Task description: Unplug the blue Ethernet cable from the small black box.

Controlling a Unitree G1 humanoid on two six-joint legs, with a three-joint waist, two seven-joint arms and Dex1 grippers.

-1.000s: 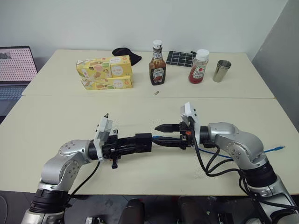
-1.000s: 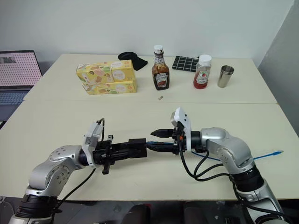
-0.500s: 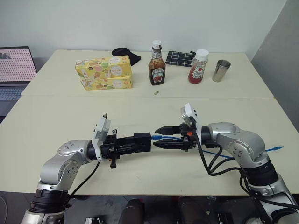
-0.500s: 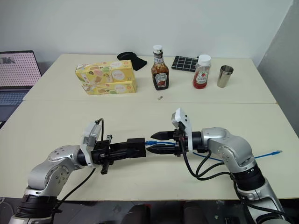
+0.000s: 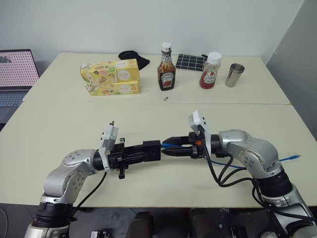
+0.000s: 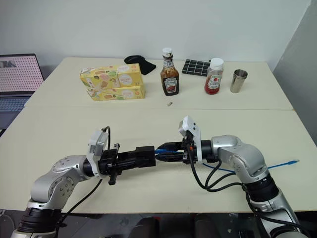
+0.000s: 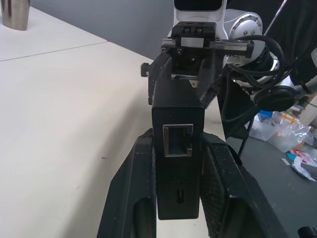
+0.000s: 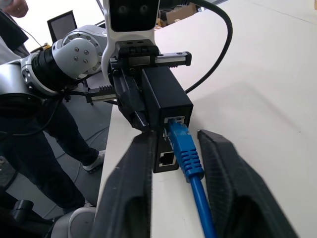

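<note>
The small black box (image 5: 151, 148) hangs a little above the table, and my left gripper (image 5: 143, 151) is shut on it, one finger on each flank, as the left wrist view shows around the small black box (image 7: 178, 148). The blue Ethernet cable (image 8: 184, 146) is plugged into the box's port facing my right arm. My right gripper (image 5: 169, 148) has its fingers closed in on the plug's blue boot. From there the blue Ethernet cable (image 5: 233, 161) runs under my right arm to a loose end (image 5: 296, 157) near the table's right edge.
Along the back of the table stand two stacked yellow cartons (image 5: 111, 77), a dark sauce bottle (image 5: 167, 67), a ketchup bottle (image 5: 210, 70) and a steel cup (image 5: 235, 75). Behind them lie a grid mat (image 5: 191, 62) and a black cloth lump (image 5: 133, 57). A laptop (image 5: 17, 69) sits far left.
My right gripper's fingers, spread apart earlier, have closed in around the blue plug at the box. The left gripper and the box have stayed in place.
</note>
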